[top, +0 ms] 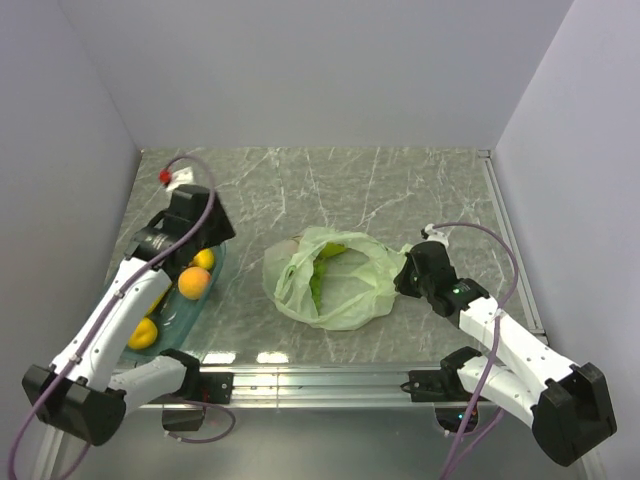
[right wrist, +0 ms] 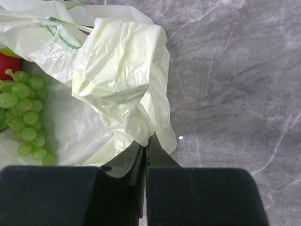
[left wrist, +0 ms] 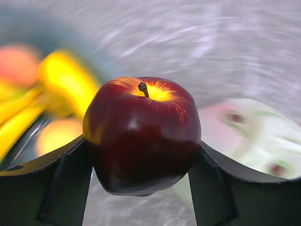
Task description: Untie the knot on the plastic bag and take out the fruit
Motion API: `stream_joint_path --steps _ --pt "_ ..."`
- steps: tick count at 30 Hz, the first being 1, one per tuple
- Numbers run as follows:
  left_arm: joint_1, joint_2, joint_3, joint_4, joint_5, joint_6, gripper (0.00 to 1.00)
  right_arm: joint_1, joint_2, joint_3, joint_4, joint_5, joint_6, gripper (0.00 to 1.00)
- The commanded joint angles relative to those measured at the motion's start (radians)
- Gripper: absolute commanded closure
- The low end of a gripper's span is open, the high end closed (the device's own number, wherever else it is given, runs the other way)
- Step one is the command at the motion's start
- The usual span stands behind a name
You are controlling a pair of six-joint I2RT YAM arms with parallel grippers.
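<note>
Our left gripper [left wrist: 141, 157] clamps a glossy dark-red apple [left wrist: 141, 127]; our right gripper [right wrist: 146, 149] pinches the crinkly pale-green bag [right wrist: 117, 80].

- The table [top: 400, 180] is a grey-green marbled slab with pale veins.
- The plastic bag [top: 335, 290] lies crumpled and open near the middle, toward the near edge.
- A teal transparent tray [top: 197, 308] rests at the left side, apart from the bag.
- A metal rail [top: 320, 382] runs along the near edge.

Pale walls [top: 300, 70], green marble tabletop [top: 400, 180]
</note>
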Motion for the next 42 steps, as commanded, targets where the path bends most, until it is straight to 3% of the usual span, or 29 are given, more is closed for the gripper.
stream_joint_path --steps 1,8,12,13,17,20,26,32,37,42 --pt "0.135 -0.060 -0.063 -0.199 -0.044 -0.136 0.83 -0.007 -0.024 0.041 -0.004 -0.001 -0.018 1.00" --pt "0.448 -0.143 -0.160 -0.199 0.019 -0.169 0.78 -0.007 -0.005 0.064 0.020 -0.034 -0.029 1.00" --pt "0.510 -0.172 -0.189 -0.227 0.023 -0.257 0.52 -0.009 -0.004 0.078 0.023 -0.035 -0.040 1.00" --pt "0.516 -0.177 -0.195 -0.237 0.019 -0.272 0.37 -0.009 -0.006 0.081 0.022 -0.036 -0.045 1.00" --pt "0.519 -0.194 -0.200 -0.264 0.021 -0.317 0.24 -0.027 -0.014 0.084 0.019 -0.045 -0.058 1.00" --pt "0.519 -0.201 -0.184 -0.276 0.007 -0.317 0.01 -0.037 -0.014 0.087 0.014 -0.056 -0.069 1.00" --pt "0.519 -0.223 -0.174 -0.287 0.002 -0.291 0.01 -0.047 -0.011 0.087 0.016 -0.070 -0.074 1.00" --pt "0.487 -0.249 -0.157 -0.169 0.186 -0.173 0.01 -0.047 -0.018 0.085 0.014 -0.062 -0.072 1.00" --pt "0.292 -0.275 -0.152 -0.017 0.321 -0.186 0.01 -0.047 -0.026 0.079 0.013 -0.054 -0.077 1.00" --pt "-0.011 -0.214 -0.100 0.087 0.256 -0.252 0.03 -0.049 -0.026 0.067 0.011 -0.047 -0.072 1.00"
